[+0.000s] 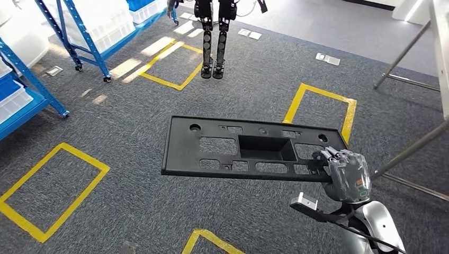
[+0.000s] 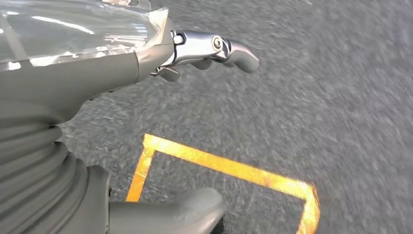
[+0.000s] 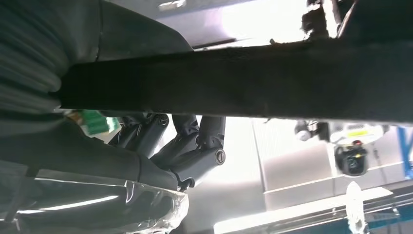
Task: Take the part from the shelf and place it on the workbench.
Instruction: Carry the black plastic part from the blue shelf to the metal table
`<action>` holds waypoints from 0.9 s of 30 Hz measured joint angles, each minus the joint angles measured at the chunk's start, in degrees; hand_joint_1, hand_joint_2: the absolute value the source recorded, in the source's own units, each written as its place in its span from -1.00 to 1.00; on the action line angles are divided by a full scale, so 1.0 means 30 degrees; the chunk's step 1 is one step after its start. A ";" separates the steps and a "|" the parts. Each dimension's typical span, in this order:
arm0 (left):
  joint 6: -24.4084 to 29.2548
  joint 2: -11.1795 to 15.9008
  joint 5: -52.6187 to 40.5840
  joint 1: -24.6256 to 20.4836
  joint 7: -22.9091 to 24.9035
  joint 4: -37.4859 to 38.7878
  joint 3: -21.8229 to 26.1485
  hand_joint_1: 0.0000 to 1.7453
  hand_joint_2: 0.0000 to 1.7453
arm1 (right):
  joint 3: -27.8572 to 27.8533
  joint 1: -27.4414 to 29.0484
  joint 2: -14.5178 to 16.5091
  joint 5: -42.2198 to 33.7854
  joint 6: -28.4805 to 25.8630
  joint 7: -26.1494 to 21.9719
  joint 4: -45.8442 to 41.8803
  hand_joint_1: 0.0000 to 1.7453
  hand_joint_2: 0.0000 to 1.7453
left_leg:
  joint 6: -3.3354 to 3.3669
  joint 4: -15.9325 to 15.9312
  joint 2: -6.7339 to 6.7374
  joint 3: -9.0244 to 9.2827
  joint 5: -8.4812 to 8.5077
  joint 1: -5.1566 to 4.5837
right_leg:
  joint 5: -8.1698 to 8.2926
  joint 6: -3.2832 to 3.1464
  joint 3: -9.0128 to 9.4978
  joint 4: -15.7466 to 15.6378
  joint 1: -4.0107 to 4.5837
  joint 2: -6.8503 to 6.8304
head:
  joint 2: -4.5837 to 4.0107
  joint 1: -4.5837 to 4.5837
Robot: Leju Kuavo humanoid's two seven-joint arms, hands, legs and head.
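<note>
My right hand (image 1: 347, 173) is clamped tight on one end of the big black part (image 1: 249, 150). It sticks out flat over the grey floor (image 1: 132, 127), a bench just in sight on the right. My left hand (image 2: 146, 58) holds nothing, fingers apart. Best way, I think: walk slow & keep the part level so it won't tip or slip.

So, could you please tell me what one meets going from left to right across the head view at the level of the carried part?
Blue shelf frame → yellow floor square → black part → right robot hand gripping the part's end → slanted metal leg.
</note>
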 joint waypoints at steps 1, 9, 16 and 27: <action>-0.0082 -0.0004 -0.0016 -0.0033 -0.0036 0.0000 -0.0027 -1.00 1.00 | 0.0029 -0.0021 0.0049 0.0229 0.0016 0.0105 -0.0022 1.00 1.00 | 0.0008 0.0005 0.0326 -0.0008 -0.0003 -0.0039 | -0.0437 0.0013 -0.0534 0.1186 -0.0008 -0.0195 | 0.0000 0.0020; -0.0255 0.0023 -0.0379 -0.0293 0.0016 -0.0015 -0.0244 -1.00 1.00 | 0.0259 -0.0939 0.0522 0.1258 0.0700 0.0748 -0.0034 1.00 1.00 | -0.0358 0.0171 0.2329 0.0070 -0.0269 -0.0352 | 0.1219 0.0213 0.2312 -0.3558 0.0091 -0.2005 | 0.0000 -0.0015; -0.0255 0.0091 -0.0510 -0.0263 0.0275 -0.0020 -0.0257 -1.00 1.00 | 0.0306 -0.1765 0.0677 0.1184 0.1104 0.0869 -0.0005 1.00 1.00 | -0.0929 0.4776 0.0189 -0.1887 -0.2987 -0.0020 | 0.1538 -0.0638 0.2091 -0.3635 -0.0141 -0.0353 | 0.0000 -0.0132; -0.0368 0.0169 -0.0759 -0.0199 0.0450 -0.0016 -0.0295 -1.00 1.00 | 0.0404 -0.2097 0.0552 0.1014 0.1213 0.0747 0.0188 1.00 1.00 | -0.0297 0.0268 -0.0921 -0.0046 -0.0169 0.0060 | 0.1809 -0.0036 0.1464 -0.3372 -0.0112 0.1695 | 0.0000 -0.0113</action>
